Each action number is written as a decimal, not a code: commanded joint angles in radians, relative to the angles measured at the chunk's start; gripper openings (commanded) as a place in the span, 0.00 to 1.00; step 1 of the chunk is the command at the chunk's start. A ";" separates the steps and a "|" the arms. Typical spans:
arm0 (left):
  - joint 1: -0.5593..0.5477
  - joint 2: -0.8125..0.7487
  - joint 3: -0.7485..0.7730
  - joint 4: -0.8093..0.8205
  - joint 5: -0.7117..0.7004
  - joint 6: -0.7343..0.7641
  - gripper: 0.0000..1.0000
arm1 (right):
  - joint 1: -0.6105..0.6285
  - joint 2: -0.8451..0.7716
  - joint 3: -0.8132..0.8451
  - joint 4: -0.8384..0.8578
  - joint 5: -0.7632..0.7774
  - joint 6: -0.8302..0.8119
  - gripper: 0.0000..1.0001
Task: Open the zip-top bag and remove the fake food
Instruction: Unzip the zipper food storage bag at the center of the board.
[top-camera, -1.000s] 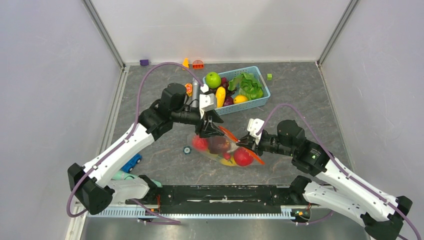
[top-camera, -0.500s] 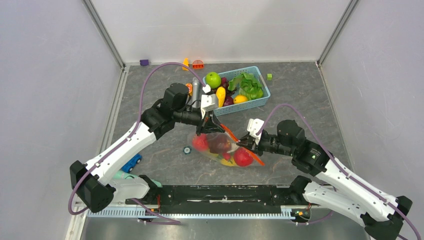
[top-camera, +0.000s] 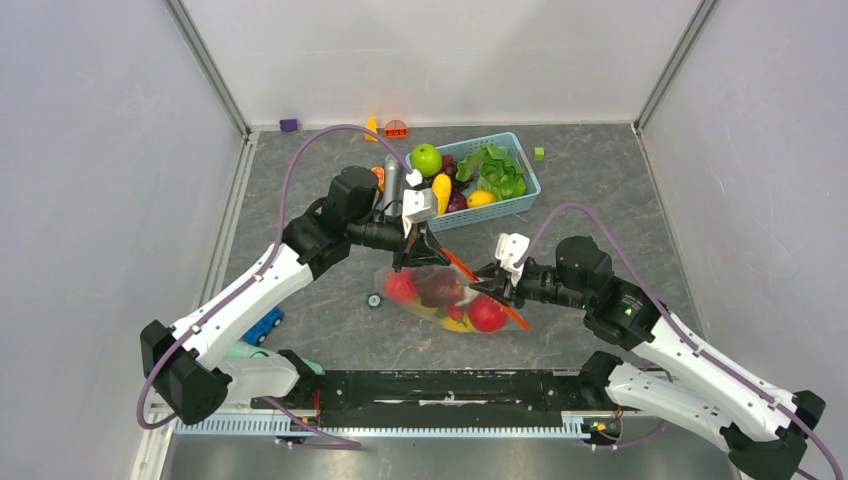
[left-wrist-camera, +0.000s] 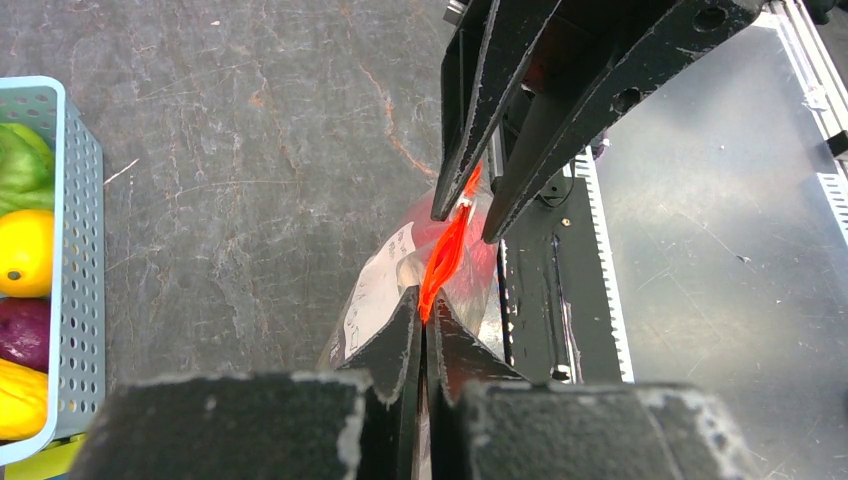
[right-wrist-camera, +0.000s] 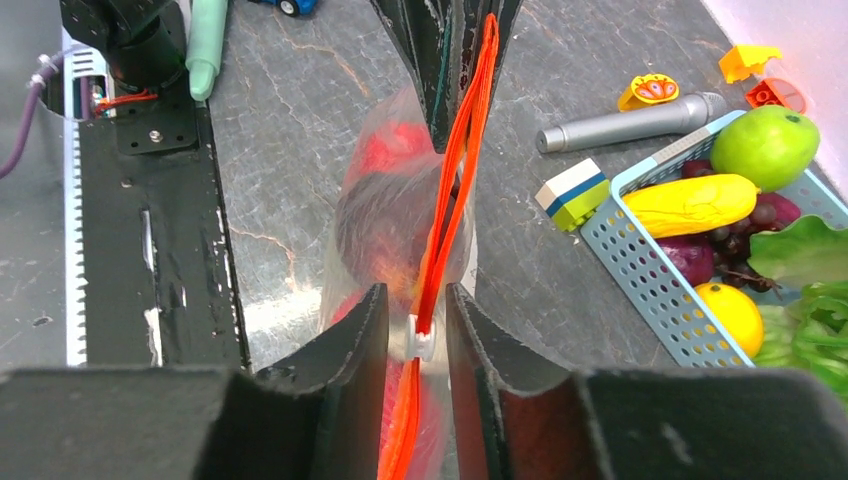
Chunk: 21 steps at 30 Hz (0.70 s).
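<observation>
The clear zip-top bag (top-camera: 440, 295) lies between the two arms, its orange-red zip strip (right-wrist-camera: 460, 160) standing upward. Inside show the fake food: red fruits (top-camera: 486, 314), a dark maroon one (top-camera: 437, 288) and a yellow piece (top-camera: 455, 324). My left gripper (left-wrist-camera: 424, 305) is shut on the far end of the zip strip (left-wrist-camera: 445, 255). My right gripper (right-wrist-camera: 417, 310) stands open around the middle of the strip. The strip's white slider (right-wrist-camera: 419, 340) sits in the gap between its fingers, touching neither. In the top view the left gripper (top-camera: 415, 258) and right gripper (top-camera: 483, 287) face each other across the bag.
A light-blue basket (top-camera: 505, 205) behind the bag holds a green apple (top-camera: 426, 158), lettuce (top-camera: 495, 170) and other produce. A grey toy microphone (top-camera: 392, 180) and a block lie beside it. A small wheel (top-camera: 373, 299) and a blue toy car (top-camera: 262, 325) lie left of the bag.
My left gripper has closed onto the zip strip. My right gripper's jaws have parted from the zip strip and drawn back slightly.
</observation>
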 joint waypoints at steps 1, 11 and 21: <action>-0.003 -0.005 0.019 0.033 0.019 -0.003 0.02 | -0.001 -0.005 0.052 -0.008 -0.017 -0.006 0.36; -0.003 -0.004 0.019 0.030 0.017 -0.003 0.02 | -0.001 -0.013 0.046 -0.054 -0.013 -0.021 0.30; -0.003 -0.004 0.021 0.025 0.011 0.002 0.02 | -0.001 -0.015 0.038 -0.061 0.000 -0.026 0.12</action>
